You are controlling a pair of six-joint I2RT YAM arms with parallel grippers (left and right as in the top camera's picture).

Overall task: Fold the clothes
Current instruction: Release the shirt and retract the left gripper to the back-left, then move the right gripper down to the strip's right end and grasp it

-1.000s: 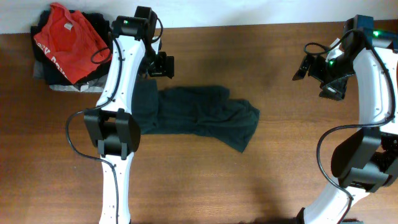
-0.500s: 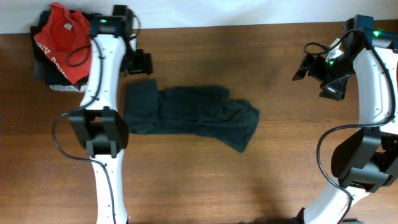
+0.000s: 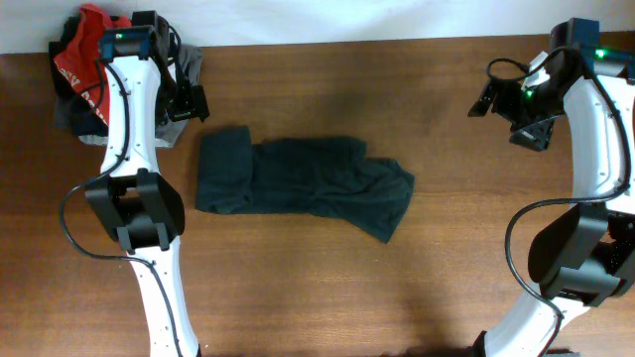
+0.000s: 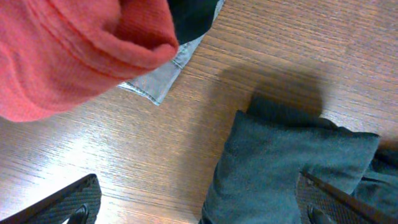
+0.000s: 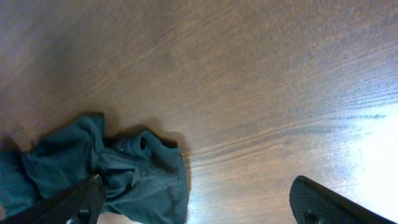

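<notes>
At the far left of the table [image 3: 417, 297], in its back corner, there is a pile with a red T-shirt [image 3: 71, 61] on top of a grey garment [image 3: 71, 117]. From above it looks like one heap. The left wrist view shows more: the red cloth [image 4: 74, 50] hangs over a pale grey hem [image 4: 158, 74] with a stitched seam, and something black sits between them. The left gripper [image 3: 187, 102] is just beside this pile. Its fingers are spread wide and hold nothing; they stand at the two bottom corners of its own view [image 4: 199, 202]. The clothes [image 3: 298, 183], a dark wrinkled garment, lie flat a little left of the middle of the table, apart from both grippers. The long axis runs left to right and sinks slightly toward the right. The left end is a neat folded block with a thick edge, which the left wrist view [image 4: 280, 162] shows close up. The right end is loose and points with one corner to the front right. This crumpled end [image 5: 112, 168], the middle and part of the folded block appear in the right wrist view. The right gripper [image 3: 506, 114] hovers near the back right of the table, also wide apart and empty [image 5: 199, 205].
</notes>
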